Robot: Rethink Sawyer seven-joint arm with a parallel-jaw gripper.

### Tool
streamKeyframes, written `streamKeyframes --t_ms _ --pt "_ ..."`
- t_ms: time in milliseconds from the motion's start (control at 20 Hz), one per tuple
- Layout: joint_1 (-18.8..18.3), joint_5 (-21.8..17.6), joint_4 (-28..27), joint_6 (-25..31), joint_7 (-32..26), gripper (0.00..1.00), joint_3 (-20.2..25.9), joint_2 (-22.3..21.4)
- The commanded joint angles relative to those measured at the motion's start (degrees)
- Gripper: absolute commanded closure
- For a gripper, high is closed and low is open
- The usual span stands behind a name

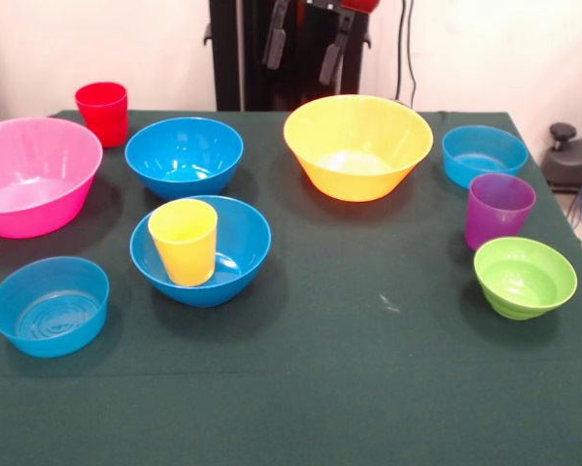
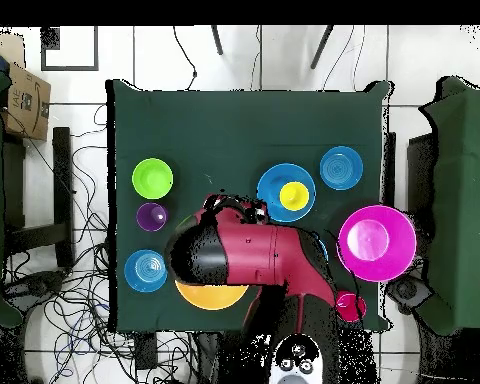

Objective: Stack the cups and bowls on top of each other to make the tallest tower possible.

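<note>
My gripper [image 1: 305,44] hangs open and empty high above the middle of the table, in front of the large yellow-orange bowl [image 1: 359,146]. A yellow cup [image 1: 184,241] stands upright inside a medium blue bowl [image 1: 201,250], also seen in the overhead view [image 2: 286,192]. The second medium blue bowl [image 1: 184,155] sits just behind it. The large pink bowl [image 1: 33,175] and the red cup [image 1: 102,112] are at the left. Small light-blue bowls sit at the front left [image 1: 50,306] and far right [image 1: 484,155]. The purple cup [image 1: 499,209] and the green bowl [image 1: 524,277] stand apart at the right.
The green table cloth [image 1: 368,388] covers the table. In the overhead view my red arm [image 2: 249,255] hides the second blue bowl and part of the yellow-orange bowl [image 2: 214,297]. A black device [image 1: 572,155] stands off the table's right edge.
</note>
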Motion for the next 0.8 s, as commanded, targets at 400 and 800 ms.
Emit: streamKeyframes --t_ms 400,800 --pt "8.0 4.4 -0.9 -0.1 16.7 0.0 -4.3 10.0" --pt "15.3 8.2 -3.9 -2.7 24.0 0.0 -7.7 17.0"
